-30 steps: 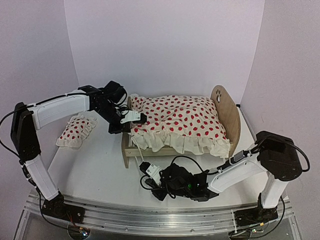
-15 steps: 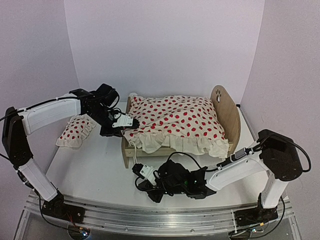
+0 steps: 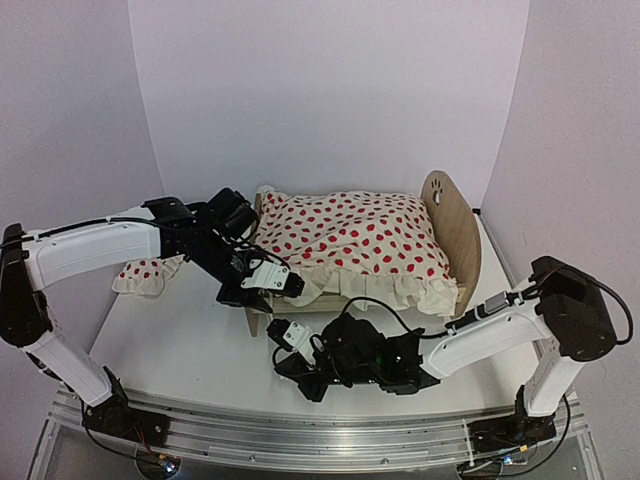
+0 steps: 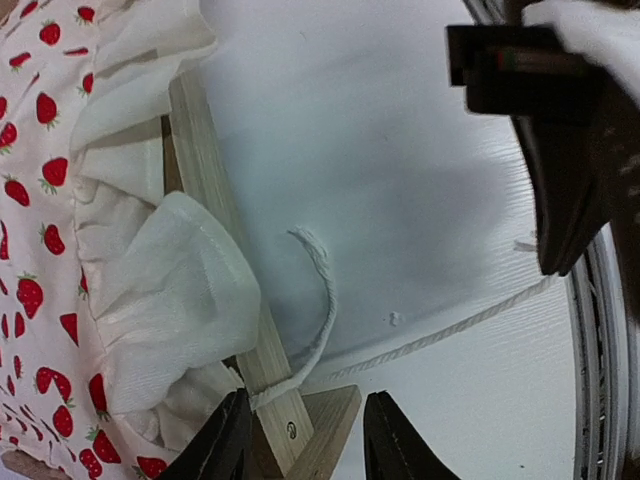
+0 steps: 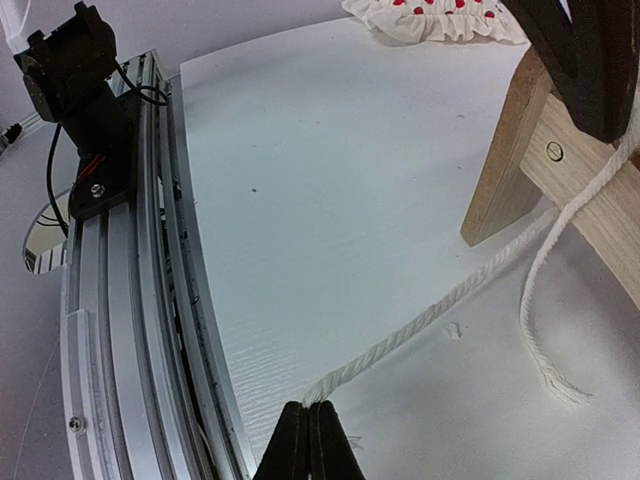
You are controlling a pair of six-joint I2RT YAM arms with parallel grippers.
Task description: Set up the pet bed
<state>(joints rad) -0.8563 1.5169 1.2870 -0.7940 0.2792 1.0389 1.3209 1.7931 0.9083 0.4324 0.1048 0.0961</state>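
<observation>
Pet bed point(image 3: 452, 225), centre of the top view on the white table point(image 3: 190, 340): light-wood frame holding a red-dotted ruffled blanket point(image 3: 350, 240) (mattress hidden beneath), long axis left to right, rounded paw-cut headboard at the right end. Left gripper point(image 3: 284, 287): jaws partly apart in the air by the frame's near left corner post, not closed on it. Right gripper point(image 5: 308, 420), lower centre: pinched closed on a white cord point(image 5: 420, 320) stretched above the table to the bed frame.

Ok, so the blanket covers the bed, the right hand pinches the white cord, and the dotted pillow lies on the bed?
No: the dotted pillow lies on the table, left of the bed, as the top view shows. The blanket covers the bed and the right hand pinches the white cord.
</observation>
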